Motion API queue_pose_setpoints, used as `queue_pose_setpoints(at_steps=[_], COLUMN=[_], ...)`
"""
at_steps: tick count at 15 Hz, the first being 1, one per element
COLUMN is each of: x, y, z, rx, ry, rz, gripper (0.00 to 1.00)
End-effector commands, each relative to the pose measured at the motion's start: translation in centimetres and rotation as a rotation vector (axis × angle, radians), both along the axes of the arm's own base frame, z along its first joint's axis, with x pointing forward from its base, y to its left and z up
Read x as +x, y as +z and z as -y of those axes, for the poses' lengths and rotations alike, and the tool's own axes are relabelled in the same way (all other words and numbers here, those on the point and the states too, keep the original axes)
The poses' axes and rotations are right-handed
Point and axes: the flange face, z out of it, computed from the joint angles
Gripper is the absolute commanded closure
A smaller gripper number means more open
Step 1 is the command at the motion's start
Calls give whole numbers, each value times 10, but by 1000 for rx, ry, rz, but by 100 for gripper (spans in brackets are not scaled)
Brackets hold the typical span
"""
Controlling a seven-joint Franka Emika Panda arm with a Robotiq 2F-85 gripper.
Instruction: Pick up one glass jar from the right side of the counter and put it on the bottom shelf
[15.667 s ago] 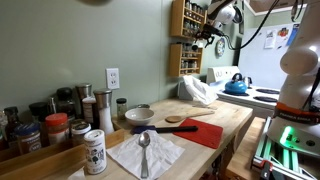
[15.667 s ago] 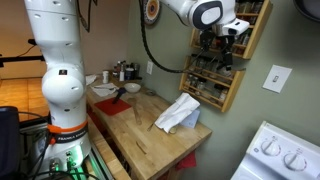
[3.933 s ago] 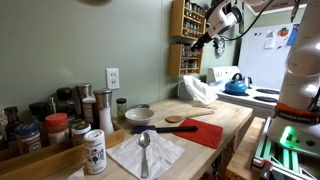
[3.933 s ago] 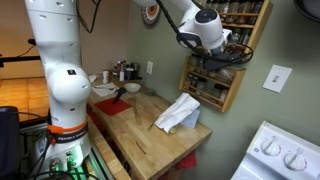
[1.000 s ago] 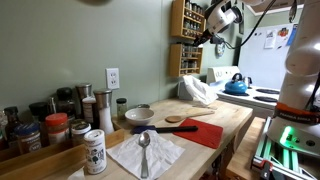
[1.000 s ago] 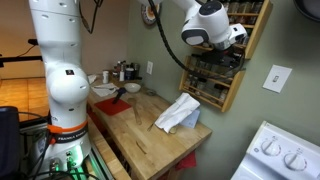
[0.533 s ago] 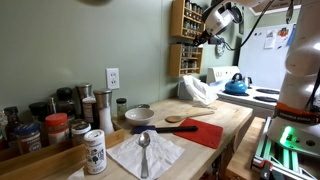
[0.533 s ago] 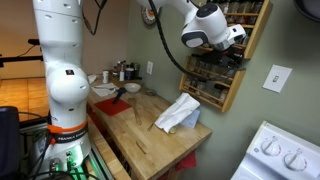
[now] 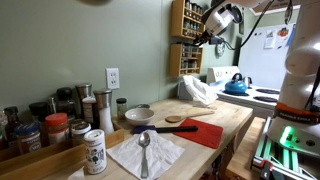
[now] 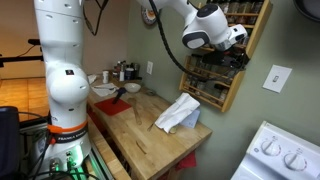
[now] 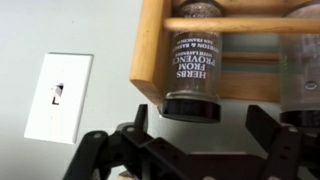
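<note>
My gripper (image 11: 197,110) is open in front of the wooden spice rack (image 11: 152,50). A glass jar (image 11: 192,62) labelled herbs from Provence, with a black cap, sits in a rack tier. Its cap lies between my fingertips (image 11: 140,108) with a gap on each side. The wrist view does not show which tier this is. In both exterior views the gripper (image 9: 207,33) (image 10: 236,56) is up at the rack, above the bottom shelf (image 9: 188,69) (image 10: 213,97). More jars (image 9: 58,127) stand on the counter (image 9: 232,119).
A white light switch plate (image 11: 57,95) is on the wall beside the rack. On the counter lie a white cloth (image 10: 178,114), a red mat (image 9: 203,132), a bowl (image 9: 139,116) and a spoon on a napkin (image 9: 145,152). A blue kettle (image 9: 236,85) stands on the stove.
Over the last second the gripper has barely moved and stays open at the rack. About four seconds ago it was already up at the rack, at about the same height.
</note>
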Motion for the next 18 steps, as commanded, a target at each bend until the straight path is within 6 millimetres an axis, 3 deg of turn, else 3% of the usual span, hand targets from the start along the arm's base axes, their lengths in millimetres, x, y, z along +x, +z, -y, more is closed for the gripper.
queue_pose_setpoints(at_steps=[1, 10, 14, 18], x=[-13, -49, -87, -128], y=[6, 36, 60, 78], z=[3, 7, 5, -10], rx=[-11, 34, 84, 159], ry=[39, 106, 193, 309], rz=[-44, -90, -194, -376], gripper=[0, 0, 0, 0])
